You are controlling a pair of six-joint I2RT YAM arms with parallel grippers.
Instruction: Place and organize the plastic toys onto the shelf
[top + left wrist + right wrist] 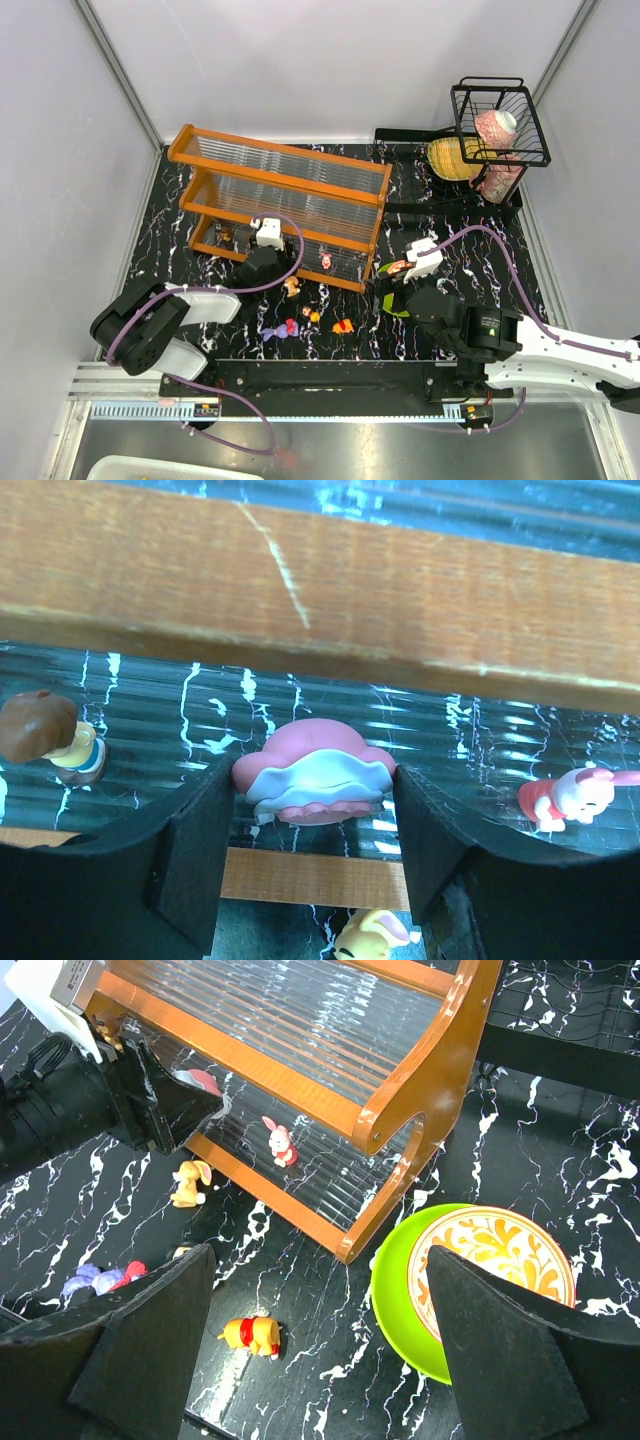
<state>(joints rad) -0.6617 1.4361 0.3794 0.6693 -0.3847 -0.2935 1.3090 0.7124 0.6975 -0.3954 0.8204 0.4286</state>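
Black marbled worktop (470,270) fills the space between pale grey walls, with the orange-framed shelf (285,165) standing at its far side. The left gripper (315,825) reaches into the lower tier, its jaws narrowed onto a pink toy (315,765) that sits on or just above the ribbed panel. On the same panel, a brown-headed toy (50,735) stands to this gripper's left and a pink-and-white toy (570,795) to its right, both apart from the fingers.

The right gripper (315,1260) hangs wide and empty, the green plate (400,1300) just below it. Several loose toys (252,1335) lie on the worktop near it.

This looks like the set-down step. The next move calls for parting the jaws gently and backing straight out, clear of both neighbours.
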